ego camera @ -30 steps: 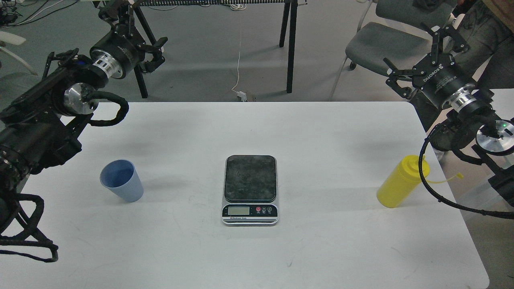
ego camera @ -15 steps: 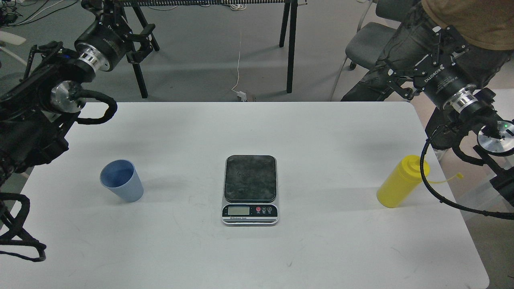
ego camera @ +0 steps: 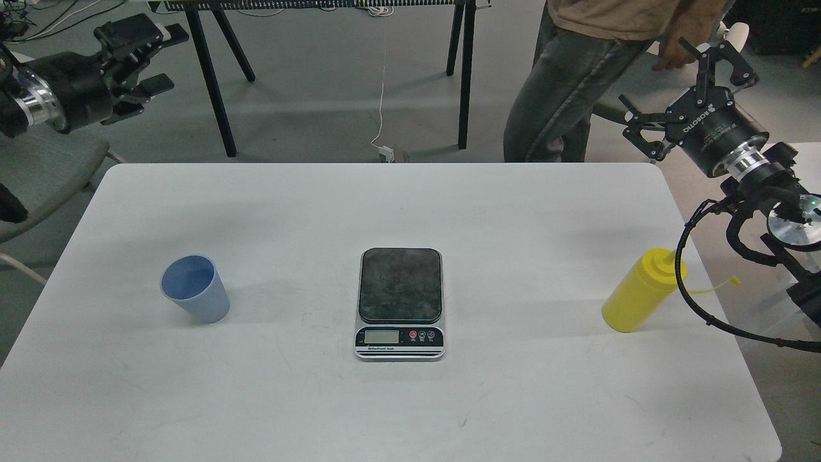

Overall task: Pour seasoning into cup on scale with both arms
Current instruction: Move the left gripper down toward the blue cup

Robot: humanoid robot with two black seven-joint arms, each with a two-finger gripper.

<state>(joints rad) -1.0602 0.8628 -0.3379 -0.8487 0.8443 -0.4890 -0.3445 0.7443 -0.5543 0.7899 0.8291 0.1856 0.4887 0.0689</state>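
Light-blue ribbed plastic cup (ego camera: 195, 289), left of centre; yellow plastic squeeze bottle (ego camera: 643, 290), right edge; dark-platform digital scale (ego camera: 399, 302), centre, bare. Left gripper (ego camera: 146, 58), upper left, and right gripper (ego camera: 677, 78), upper right: both spread, empty. Step judged: pre-grasp; next, left descends onto cup.

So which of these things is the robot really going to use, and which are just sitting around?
For the job:
- yellow bottle, on the table's right
- blue cup, on the left, not yet on the scale
- scale, in the middle, nothing on it
- left tool and right tool, both open and empty

Just around:
- person behind the table
- black stand legs
- white cord on the floor
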